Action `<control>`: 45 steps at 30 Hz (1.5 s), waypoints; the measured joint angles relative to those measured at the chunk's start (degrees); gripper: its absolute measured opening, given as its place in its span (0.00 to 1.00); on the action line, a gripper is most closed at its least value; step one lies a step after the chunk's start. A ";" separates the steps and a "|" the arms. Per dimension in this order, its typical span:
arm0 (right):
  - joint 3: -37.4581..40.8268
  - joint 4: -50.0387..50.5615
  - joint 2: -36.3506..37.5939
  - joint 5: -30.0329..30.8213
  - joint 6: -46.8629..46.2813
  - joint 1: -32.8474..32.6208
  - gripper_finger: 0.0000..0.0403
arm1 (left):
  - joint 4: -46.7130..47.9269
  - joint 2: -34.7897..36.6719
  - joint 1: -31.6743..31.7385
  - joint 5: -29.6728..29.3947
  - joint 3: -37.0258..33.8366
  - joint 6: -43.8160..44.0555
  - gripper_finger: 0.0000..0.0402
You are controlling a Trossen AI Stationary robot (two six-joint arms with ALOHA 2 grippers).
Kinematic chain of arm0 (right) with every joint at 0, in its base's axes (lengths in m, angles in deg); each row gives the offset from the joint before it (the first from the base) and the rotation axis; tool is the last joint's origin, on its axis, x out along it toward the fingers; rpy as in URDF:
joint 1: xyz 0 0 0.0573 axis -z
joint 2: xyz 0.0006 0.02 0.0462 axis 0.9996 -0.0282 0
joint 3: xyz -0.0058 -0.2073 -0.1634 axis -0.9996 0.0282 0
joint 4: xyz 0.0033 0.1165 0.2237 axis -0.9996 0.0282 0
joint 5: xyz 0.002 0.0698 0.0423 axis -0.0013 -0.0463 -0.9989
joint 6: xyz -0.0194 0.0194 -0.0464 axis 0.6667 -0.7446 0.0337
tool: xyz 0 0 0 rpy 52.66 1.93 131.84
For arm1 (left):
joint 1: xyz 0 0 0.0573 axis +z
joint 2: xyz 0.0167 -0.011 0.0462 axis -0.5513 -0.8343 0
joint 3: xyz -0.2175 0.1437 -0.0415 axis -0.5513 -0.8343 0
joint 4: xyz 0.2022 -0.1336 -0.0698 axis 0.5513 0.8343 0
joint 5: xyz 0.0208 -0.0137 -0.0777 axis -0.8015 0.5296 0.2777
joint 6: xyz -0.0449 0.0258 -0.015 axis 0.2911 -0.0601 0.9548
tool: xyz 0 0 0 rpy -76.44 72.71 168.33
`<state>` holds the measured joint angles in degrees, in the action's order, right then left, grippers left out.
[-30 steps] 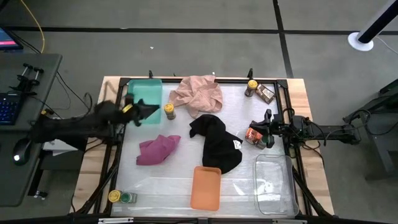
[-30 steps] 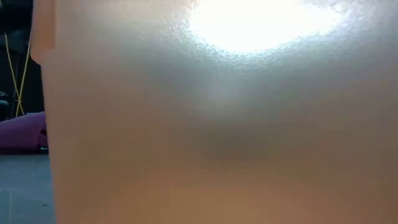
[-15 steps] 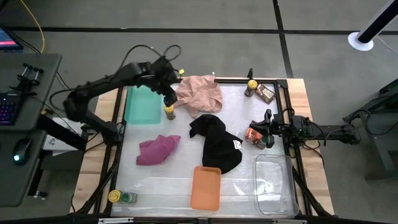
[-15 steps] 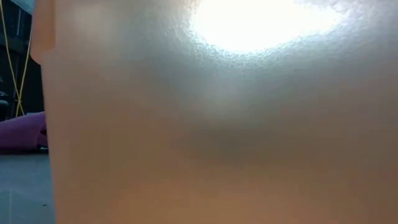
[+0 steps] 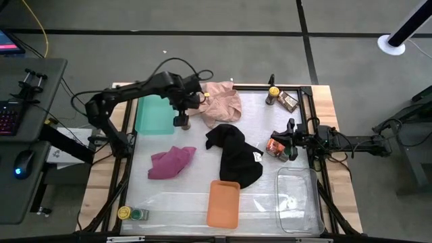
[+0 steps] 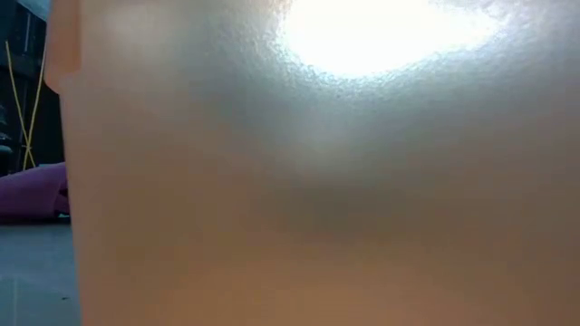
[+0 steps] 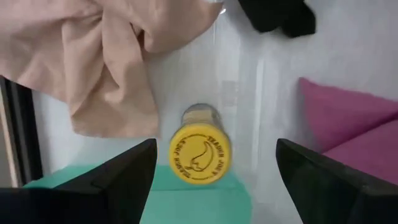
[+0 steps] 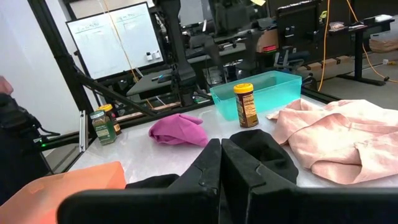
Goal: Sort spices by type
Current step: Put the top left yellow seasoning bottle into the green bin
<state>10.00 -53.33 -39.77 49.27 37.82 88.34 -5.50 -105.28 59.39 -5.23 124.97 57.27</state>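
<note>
The yellow-lidded jar point(image 7: 199, 151) stood upright directly under my left gripper point(image 7: 214, 177), centred between its fingers, which were spread wide and not touching it. It was a small round jar with dark printing on the lid, just beside the green tray point(image 5: 155, 113) and the pink cloth point(image 5: 217, 100). I judged the sort barely begun: no spice lay in any tray, another yellow-lidded jar and a packet point(image 5: 289, 101) sat at the far edge, and two jars point(image 5: 131, 214) waited at the near corner. My right gripper point(image 5: 291, 142) rested by the orange-brown packets point(image 5: 275, 146), its fingers pressed together.
</note>
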 joint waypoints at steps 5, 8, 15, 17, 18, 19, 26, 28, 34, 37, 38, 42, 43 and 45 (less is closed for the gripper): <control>0.00 0.00 0.00 0.00 0.00 0.01 0.00 | 1.11 -0.20 2.31 -0.33 -0.02 -1.79 0.79; 0.00 0.00 0.00 -0.01 0.00 0.00 0.00 | 1.31 -0.11 3.80 -0.20 -0.02 -2.33 0.78; 0.00 0.01 0.00 -0.01 0.00 0.01 0.00 | -1.18 1.98 2.70 -2.59 -8.61 -3.79 0.78; 0.00 0.00 0.00 -0.02 0.00 -0.01 0.00 | -2.38 2.77 1.27 -3.20 -11.88 -3.63 0.78; 0.02 0.00 0.00 -0.02 0.00 -0.01 0.00 | -3.91 3.39 0.55 -3.59 -13.19 -3.08 0.78; 0.00 0.00 0.00 -0.02 0.00 -0.01 0.00 | -6.02 4.26 -0.04 -3.92 -14.10 -2.22 0.78; 0.00 0.01 0.00 -0.01 0.00 -0.01 0.00 | -14.39 9.43 -1.63 -10.11 -15.96 0.80 0.78; 0.01 0.02 0.00 -0.02 0.00 0.00 0.00 | -14.62 10.41 -0.98 -10.50 -15.95 -0.19 0.78; 0.02 0.02 0.00 -0.02 0.00 -0.01 0.00 | -15.41 9.18 0.82 -1.95 -15.93 -1.58 0.78; 0.00 0.00 0.00 -0.02 0.00 0.00 0.00 | -17.16 6.69 1.27 -1.72 -16.00 -2.31 0.78; 0.00 0.01 0.00 -0.02 0.00 0.01 0.00 | -17.49 6.09 1.40 -1.44 -16.00 -2.36 0.78; 0.00 0.00 0.00 -0.01 0.00 -0.01 0.00 | -15.85 4.24 1.46 -1.17 -16.00 -3.50 0.78; 0.00 0.00 0.00 -0.02 0.00 0.00 0.00 | -15.63 4.11 1.44 -1.19 -16.00 -3.55 0.78; 0.02 0.00 0.00 -0.02 0.00 0.01 0.00 | -15.50 4.11 1.44 -1.18 -16.00 -3.42 0.78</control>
<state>10.03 -53.33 -39.77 49.26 37.82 88.35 -21.00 -101.17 60.83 -6.41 108.98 53.84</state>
